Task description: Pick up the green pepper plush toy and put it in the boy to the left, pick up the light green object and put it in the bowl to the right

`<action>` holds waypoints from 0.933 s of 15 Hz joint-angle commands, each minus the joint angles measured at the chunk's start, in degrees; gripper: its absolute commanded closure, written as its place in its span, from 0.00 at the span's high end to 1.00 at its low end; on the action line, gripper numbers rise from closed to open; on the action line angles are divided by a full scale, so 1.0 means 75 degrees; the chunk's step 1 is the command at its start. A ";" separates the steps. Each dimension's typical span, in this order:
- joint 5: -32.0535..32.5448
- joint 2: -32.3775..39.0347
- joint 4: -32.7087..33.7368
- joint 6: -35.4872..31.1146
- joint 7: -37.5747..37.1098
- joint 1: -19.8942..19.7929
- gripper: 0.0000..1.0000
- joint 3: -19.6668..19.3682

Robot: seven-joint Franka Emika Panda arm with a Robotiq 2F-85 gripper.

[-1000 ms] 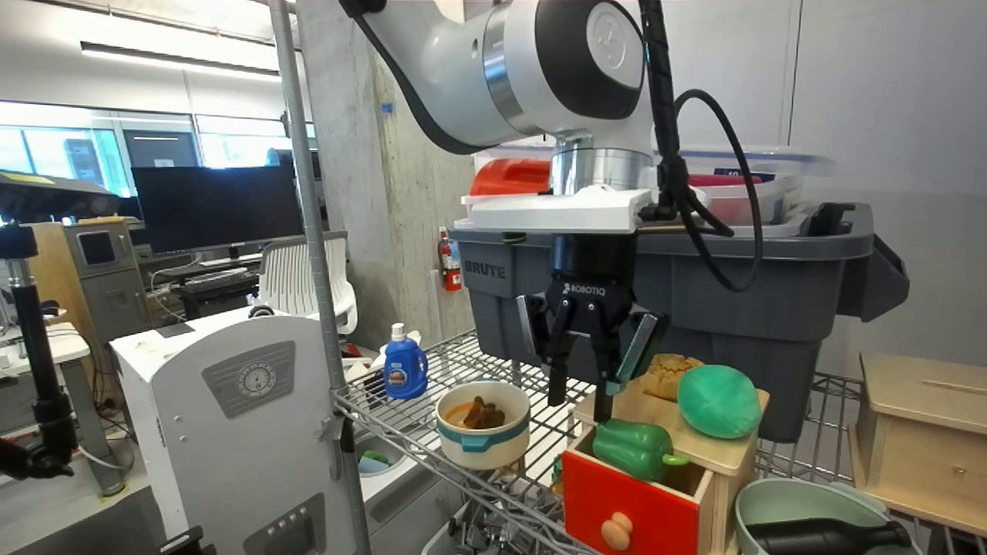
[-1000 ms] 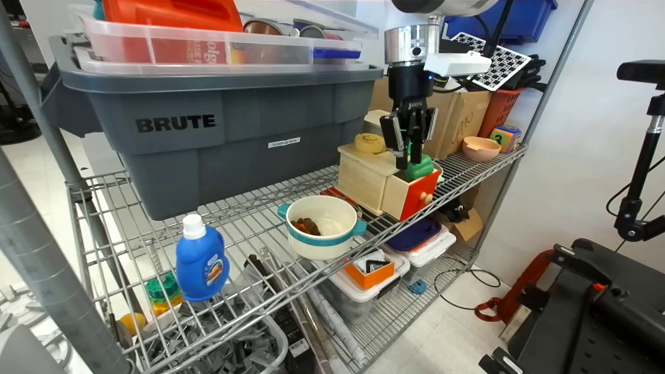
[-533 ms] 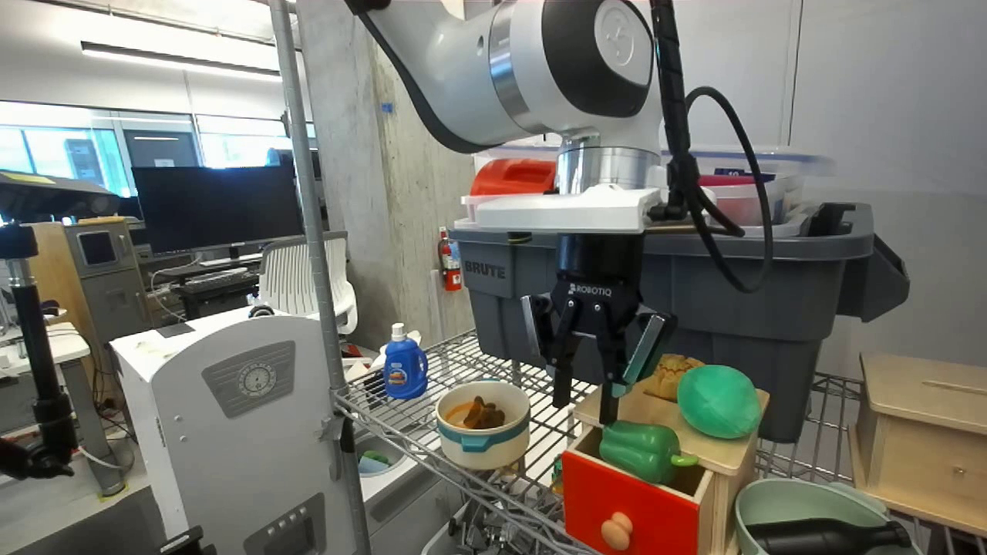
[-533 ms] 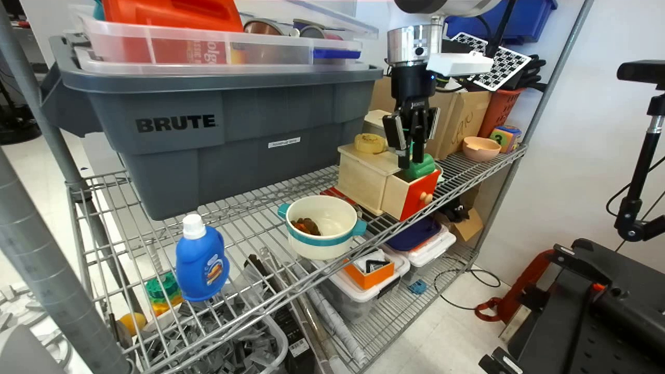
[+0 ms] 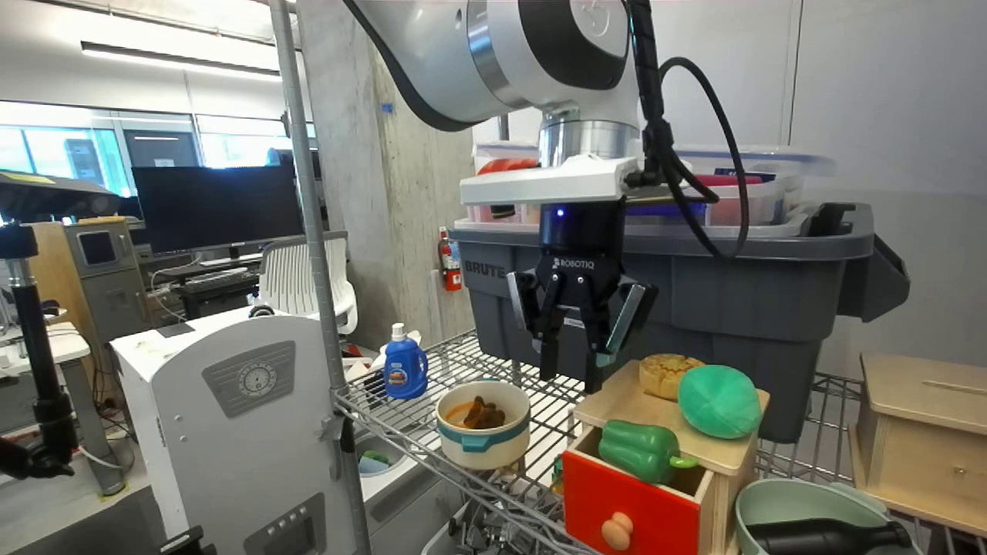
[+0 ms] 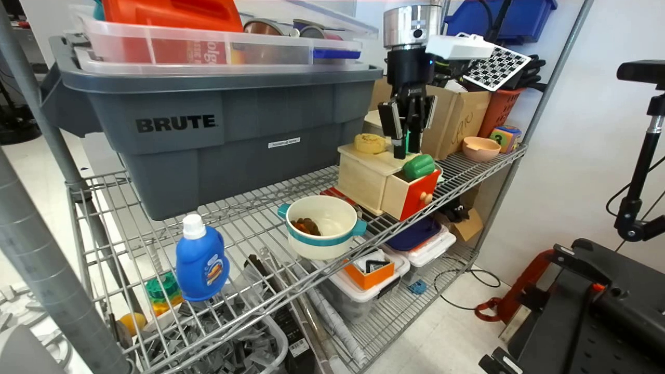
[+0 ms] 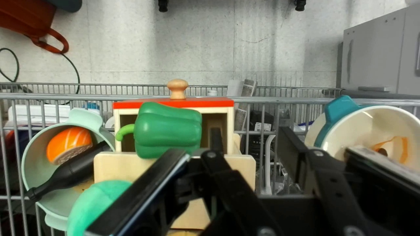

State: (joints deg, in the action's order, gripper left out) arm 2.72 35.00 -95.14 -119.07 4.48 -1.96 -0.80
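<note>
The wrist view alone reveals an orange piece [image 7: 69, 144] beside the black bottle-like object [image 7: 75, 167] in the grey-green bowl [image 7: 37, 157]. In an exterior view a peach bowl [image 6: 480, 154] and a coloured block [image 6: 505, 139] stand farther along the wire shelf [image 7: 279, 100] from the gripper [image 5: 571, 370], outside the wrist view. The green pepper plush toy [image 7: 167, 127] lies on its side below the gripper, in the pulled-out drawer [image 5: 663, 516] of a wooden box [image 5: 617, 397], clear of the jaws. Its stem points away from the gripper, toward the grey-green bowl, and its long axis runs crosswise, roughly parallel to the red drawer front. On the same side of the gripper, the light green object [image 5: 719, 401] rests on the box top; the white bowl [image 6: 322, 252] with the teal band stands on the opposite side. The arm [image 5: 432, 62] reaches in from above with its last section upright, and the gripper hangs straight down, its jaws parted and holding nothing.
</note>
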 commanded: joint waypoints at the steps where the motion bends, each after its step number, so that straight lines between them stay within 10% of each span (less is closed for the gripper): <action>1: 0.0035 -0.0561 -0.0435 0.0002 0.0053 0.0032 0.23 0.0022; 14: -0.0018 -0.0744 -0.0335 0.0088 0.0137 -0.0283 0.23 -0.0163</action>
State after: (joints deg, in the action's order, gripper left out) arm 2.72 29.54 -98.40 -119.09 4.50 -3.36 -1.81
